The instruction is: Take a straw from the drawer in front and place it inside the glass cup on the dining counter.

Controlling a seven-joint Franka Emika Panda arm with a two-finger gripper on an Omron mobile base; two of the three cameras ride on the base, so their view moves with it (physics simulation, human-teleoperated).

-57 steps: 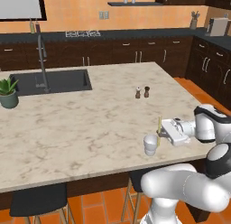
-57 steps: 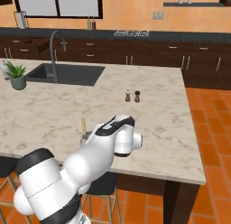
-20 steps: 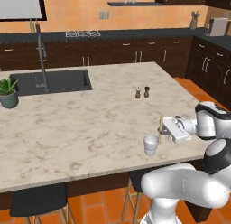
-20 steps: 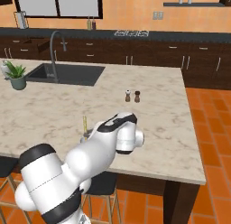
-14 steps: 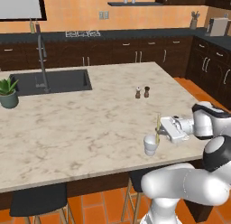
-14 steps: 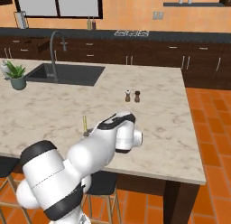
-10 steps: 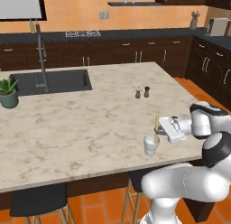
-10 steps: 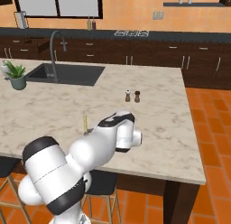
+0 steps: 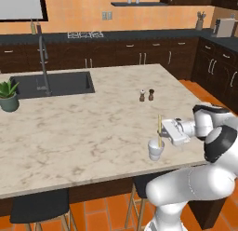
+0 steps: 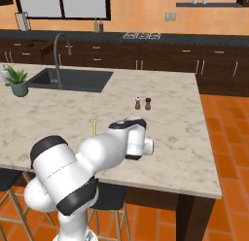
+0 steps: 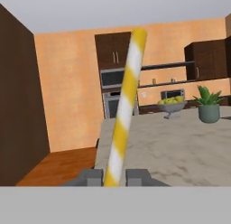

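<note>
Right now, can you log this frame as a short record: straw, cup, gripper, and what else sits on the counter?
straw: yellow, upright, lower end inside the cup
glass cup: near the front edge of the dining counter
gripper: shut on the straw, level beside the cup's top
shakers: two, farther back on the slab
potted plant: by the sink

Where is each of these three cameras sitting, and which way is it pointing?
Left base view: behind the arm's left, looking down over the dining counter; arm rises lower right, straw in the glass cup.
Right base view: behind its right; arm rises lower left. Both share the shakers and sink.
Hand view: on the hand, along the counter; claw shut on the straw.
</note>
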